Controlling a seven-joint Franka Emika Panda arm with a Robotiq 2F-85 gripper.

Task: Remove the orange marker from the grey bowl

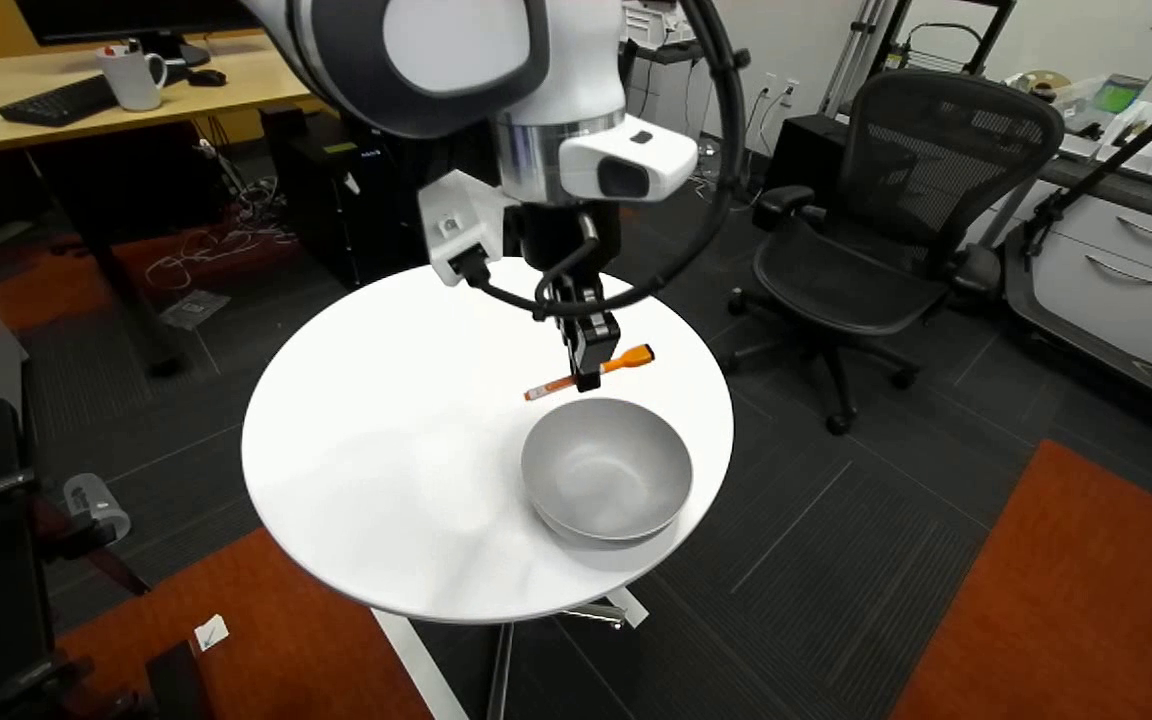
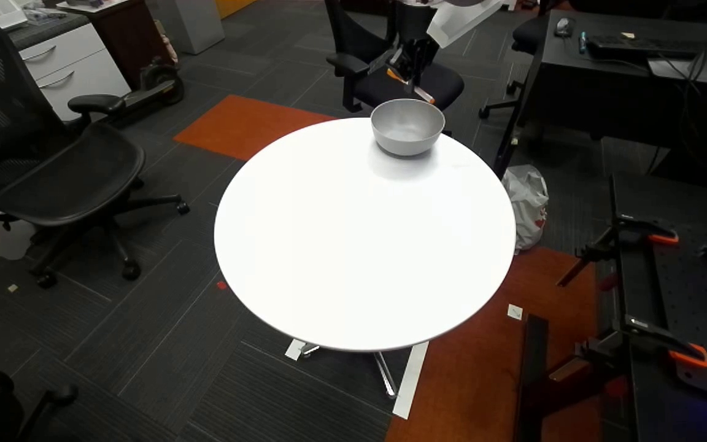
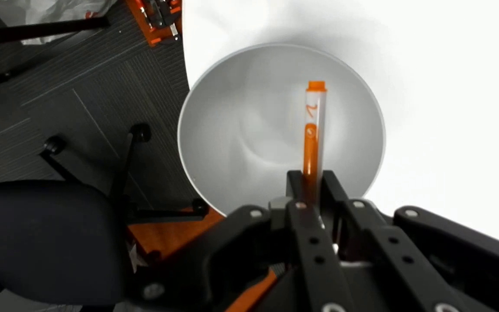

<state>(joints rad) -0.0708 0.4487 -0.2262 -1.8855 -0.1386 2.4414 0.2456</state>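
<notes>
The gripper (image 3: pixel 312 182) is pinched onto the orange marker (image 1: pixel 633 358) partway along its barrel, and in the wrist view it lines up over the grey bowl (image 1: pixel 606 470), one end over the inside. How high above the rim, can't tell. Lift seems done imo, moving clear isn't. What'd worry me is how close the bowl sits to the edge of the bench (image 1: pixel 386 450): let go now and the marker probably lands in the bowl, but drift out past that edge and a release could send it off the bench. Dipping early could clip the rim, which might twist the marker in its pinch or shove the bowl edgeward. I'd head inward, away from the edge, and set down gently since that barrel looks round enough to roll.
</notes>
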